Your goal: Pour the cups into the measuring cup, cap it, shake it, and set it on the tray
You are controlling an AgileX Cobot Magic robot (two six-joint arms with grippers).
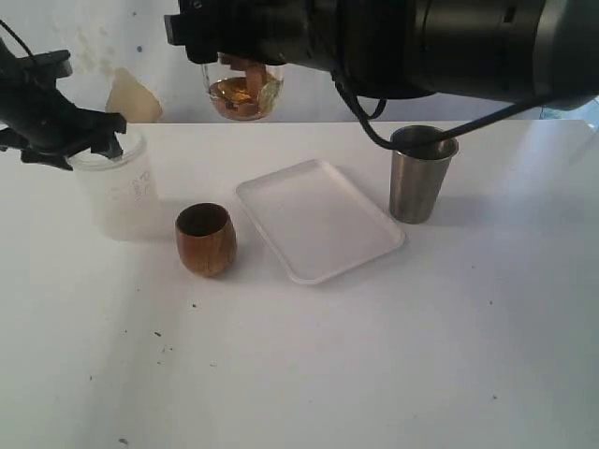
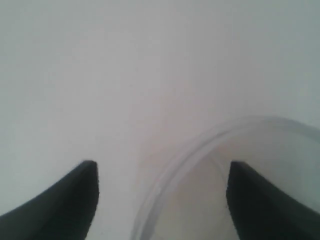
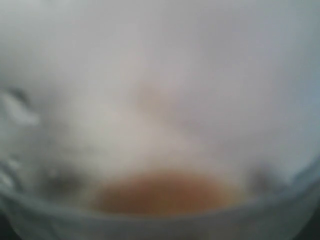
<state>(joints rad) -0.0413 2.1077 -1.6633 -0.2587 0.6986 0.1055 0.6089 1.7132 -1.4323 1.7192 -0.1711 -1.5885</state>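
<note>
The clear cup (image 1: 242, 94) hangs in the air at the back, above the table, with amber liquid in its bottom. My right gripper (image 1: 240, 64) is shut on it from the side. In the right wrist view the cup (image 3: 160, 220) fills the frame as a blur, with the brown liquid low inside it. On the table stand the brown wooden cup (image 1: 206, 239), the white tray (image 1: 360, 245) and, to the tray's right, the steel tumbler (image 1: 419, 178). My left gripper (image 1: 65, 131) (image 2: 162, 172) is open at the far left and holds nothing.
A frosted translucent beaker (image 1: 117, 192) stands under my left gripper; its rim (image 2: 200, 145) curves between the open fingers. A cream-coloured object (image 1: 131, 95) lies behind it. The right arm (image 1: 449, 47) spans the back of the table, and its cable dips towards the steel tumbler.
</note>
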